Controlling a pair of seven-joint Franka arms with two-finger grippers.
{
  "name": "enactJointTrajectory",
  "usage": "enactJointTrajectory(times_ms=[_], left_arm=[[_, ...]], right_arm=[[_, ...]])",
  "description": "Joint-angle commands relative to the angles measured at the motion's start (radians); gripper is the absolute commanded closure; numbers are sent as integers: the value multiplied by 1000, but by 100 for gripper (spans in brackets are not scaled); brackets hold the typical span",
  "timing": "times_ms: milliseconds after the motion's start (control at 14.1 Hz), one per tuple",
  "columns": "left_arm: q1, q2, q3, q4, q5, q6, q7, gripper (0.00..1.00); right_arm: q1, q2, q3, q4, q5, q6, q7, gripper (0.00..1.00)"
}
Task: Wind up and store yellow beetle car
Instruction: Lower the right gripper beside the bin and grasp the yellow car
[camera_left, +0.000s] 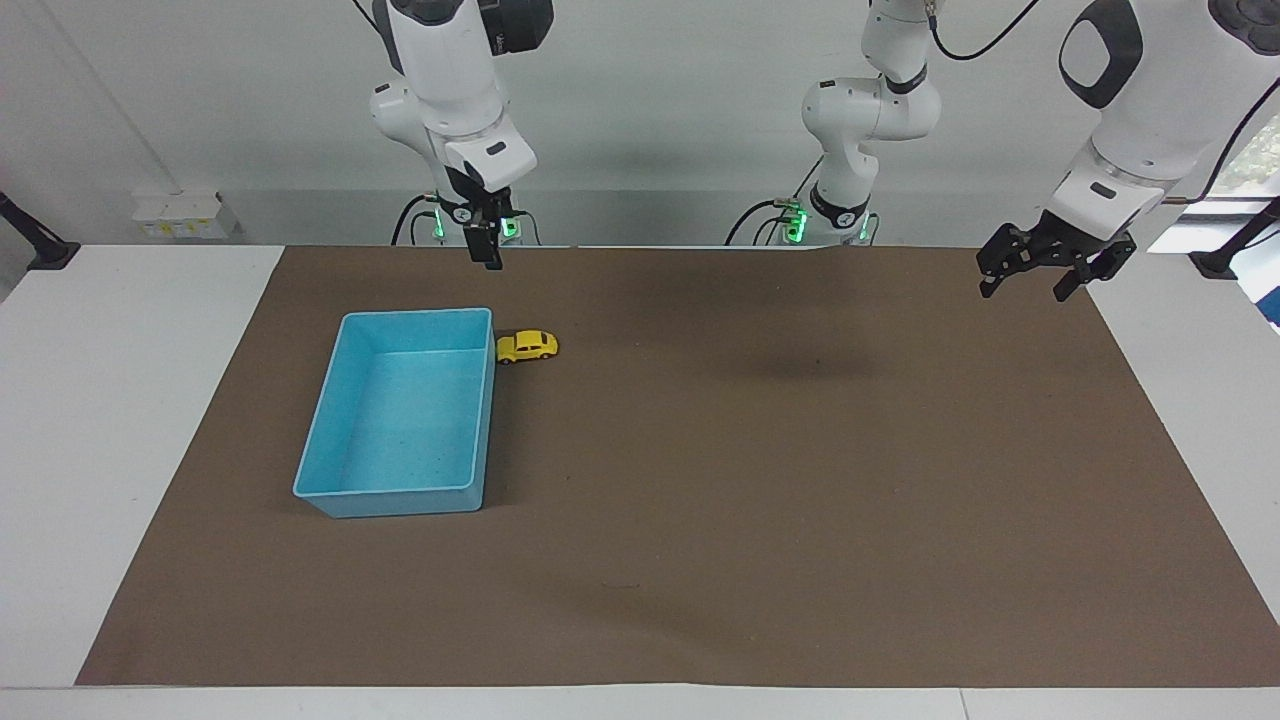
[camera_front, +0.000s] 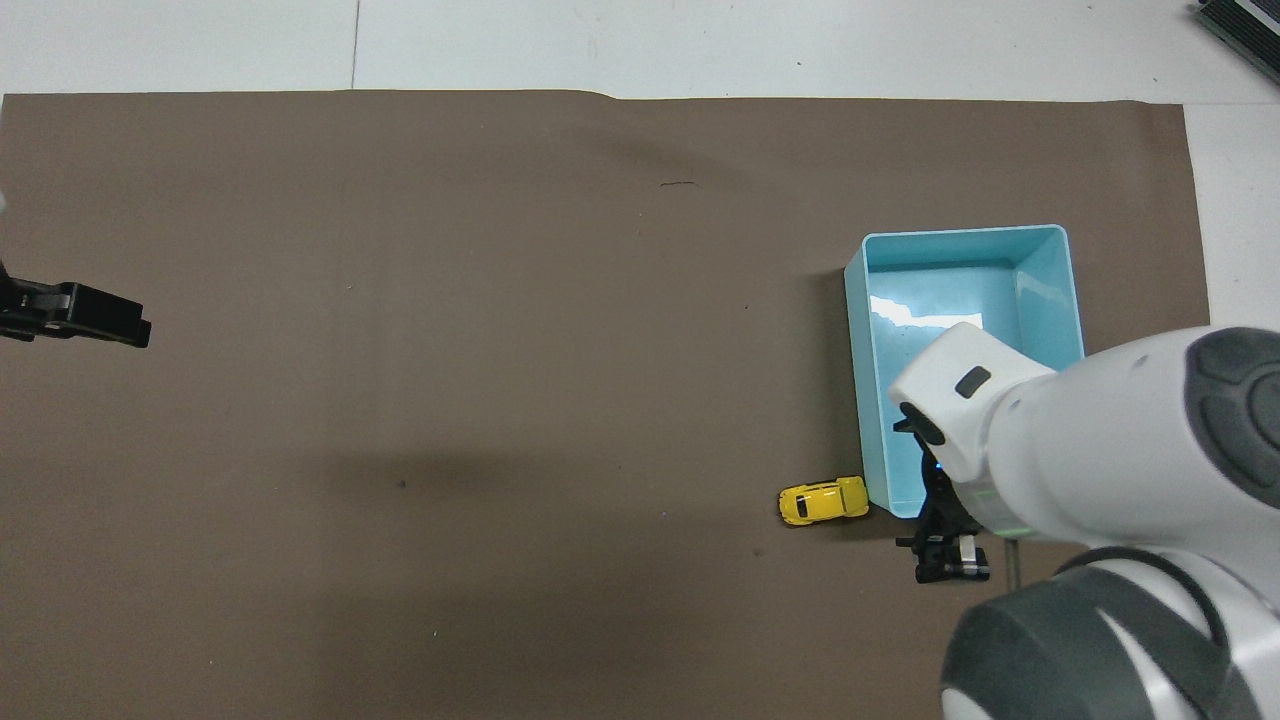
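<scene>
The yellow beetle car (camera_left: 527, 346) stands on its wheels on the brown mat (camera_left: 760, 480), just beside the corner of the empty blue bin (camera_left: 340, 432) that lies nearest the robots; no lettering can be read on either. The right gripper (camera_left: 490, 255) hangs in the air over the mat near the car and that corner of the bin, empty, its fingers spread wide. The left gripper (camera_left: 1035, 275) waits over the left arm's end of the bench (camera_left: 100, 400), also wide and empty.
</scene>
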Motion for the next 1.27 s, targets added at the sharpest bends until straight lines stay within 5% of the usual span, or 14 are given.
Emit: enactJointTrajectory(times_ms=[0, 777, 1202], left_arm=[[15, -2, -13, 11, 21, -20, -11, 0], [15, -2, -13, 11, 21, -20, -11, 0], [15, -2, -13, 11, 21, -20, -11, 0]], right_arm=[[12, -48, -1, -79, 1, 34, 8, 0], [45, -16, -3, -283, -10, 241, -20, 0], [2, 24, -3, -328, -10, 318, -202, 0]])
